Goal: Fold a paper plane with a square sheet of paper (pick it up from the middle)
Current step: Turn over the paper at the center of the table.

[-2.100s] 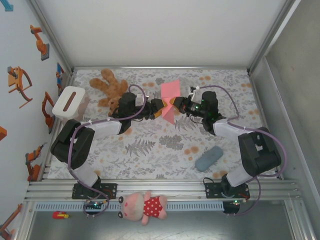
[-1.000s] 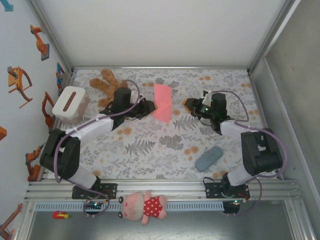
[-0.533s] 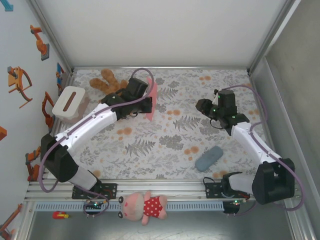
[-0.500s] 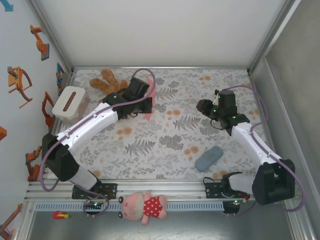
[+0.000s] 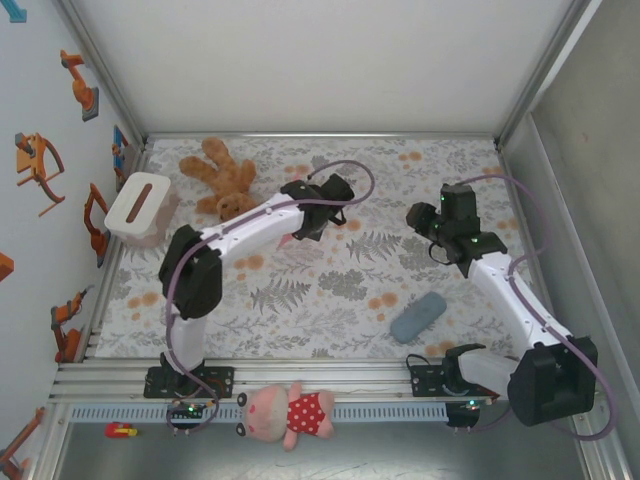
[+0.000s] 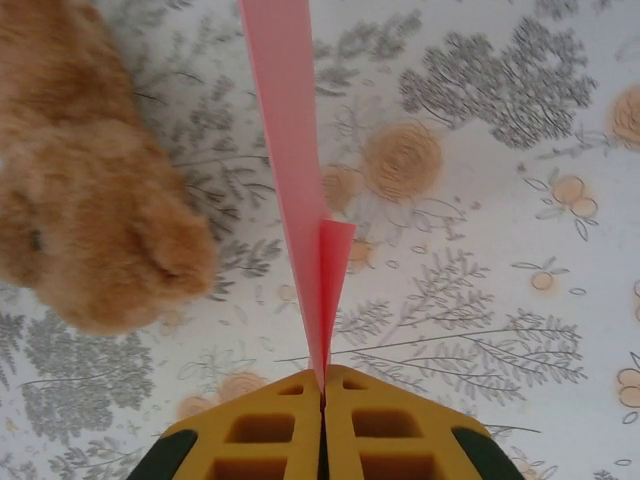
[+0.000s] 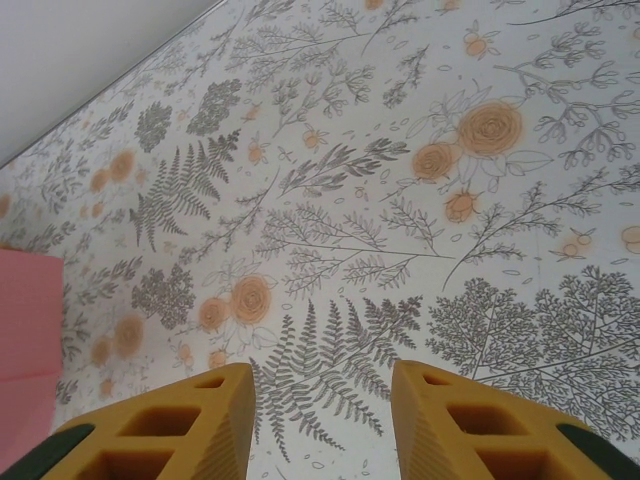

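handover is finished. a couple of seconds back both grippers had the pink sheet (image 6: pixel 296 190) pinched between them over the middle of the tabletop (image 5: pixel 330 290); since then the right one has let go and drawn off to the right side. the right gripper (image 7: pixel 320 405) now hangs with its yellow fingers partly apart and nothing between them, leaf print below and a corner of pink at the far left of its view. the left gripper (image 6: pixel 322 385) is closed tight on the sheet's near edge and holds it alone, upright and edge-on, with a shorter folded flap beside the long panel. the left arm swung the sheet out toward the teddy bear (image 6: pixel 95 190) and has since come round nearer the middle. the paper is off the tabletop, just beside the bear; can't tell if they touch. judgement: folded at least once, nowhere near a dart yet. the one-gripper hold looks like a reposition before laying it down for the next crease. thin paper held by one edge may flop or twist.
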You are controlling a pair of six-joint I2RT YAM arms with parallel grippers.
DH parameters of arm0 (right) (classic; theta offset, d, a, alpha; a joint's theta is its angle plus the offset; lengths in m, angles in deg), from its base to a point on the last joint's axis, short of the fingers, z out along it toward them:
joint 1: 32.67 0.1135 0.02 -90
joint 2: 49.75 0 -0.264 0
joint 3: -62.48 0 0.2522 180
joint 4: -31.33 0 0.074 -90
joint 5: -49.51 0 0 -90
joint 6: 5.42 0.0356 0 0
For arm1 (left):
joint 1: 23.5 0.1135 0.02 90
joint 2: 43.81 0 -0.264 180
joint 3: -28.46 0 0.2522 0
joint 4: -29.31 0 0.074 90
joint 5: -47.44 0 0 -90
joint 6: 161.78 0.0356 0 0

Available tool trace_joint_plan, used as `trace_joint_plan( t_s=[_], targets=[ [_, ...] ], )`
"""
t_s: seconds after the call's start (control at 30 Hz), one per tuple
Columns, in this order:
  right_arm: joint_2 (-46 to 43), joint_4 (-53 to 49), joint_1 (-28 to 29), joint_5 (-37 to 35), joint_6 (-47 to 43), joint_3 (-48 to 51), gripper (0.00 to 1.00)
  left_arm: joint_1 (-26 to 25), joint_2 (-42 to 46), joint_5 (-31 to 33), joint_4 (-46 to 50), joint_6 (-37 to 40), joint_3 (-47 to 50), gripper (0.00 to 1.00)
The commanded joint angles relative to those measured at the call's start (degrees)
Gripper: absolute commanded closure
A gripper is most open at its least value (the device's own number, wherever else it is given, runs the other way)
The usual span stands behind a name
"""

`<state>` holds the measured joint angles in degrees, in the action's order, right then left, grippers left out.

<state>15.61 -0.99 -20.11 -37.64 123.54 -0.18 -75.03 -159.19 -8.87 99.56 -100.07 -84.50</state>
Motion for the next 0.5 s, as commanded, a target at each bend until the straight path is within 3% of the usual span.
trace_joint_plan(
  t_s=[0.0,0.07,0.17,0.33,0.47],
  targets=[
    [-0.7,-1.4,-0.6,-2.0,1.0,1.0,0.6,-0.9,-2.8,-9.2,0.4,-3.8,-2.5,0.83],
    [-0.5,-1.5,-0.8,-1.4,1.7,1.4,0.6,-1.1,-3.4,-18.4,-5.6,-5.1,-0.6,0.73],
    [-0.4,-1.4,-0.8,-1.1,2.1,1.9,0.6,-0.7,-2.7,-26.5,-12.0,-6.9,1.9,0.57],
    [1.8,-0.6,-0.9,2.0,1.6,1.6,0.6,2.1,3.4,-32.5,-20.0,-8.5,8.5,0.43],
    [6.0,3.4,-0.3,9.3,2.5,1.9,0.6,7.4,11.7,-36.8,-29.2,-12.6,19.3,0.34]
  ],
)
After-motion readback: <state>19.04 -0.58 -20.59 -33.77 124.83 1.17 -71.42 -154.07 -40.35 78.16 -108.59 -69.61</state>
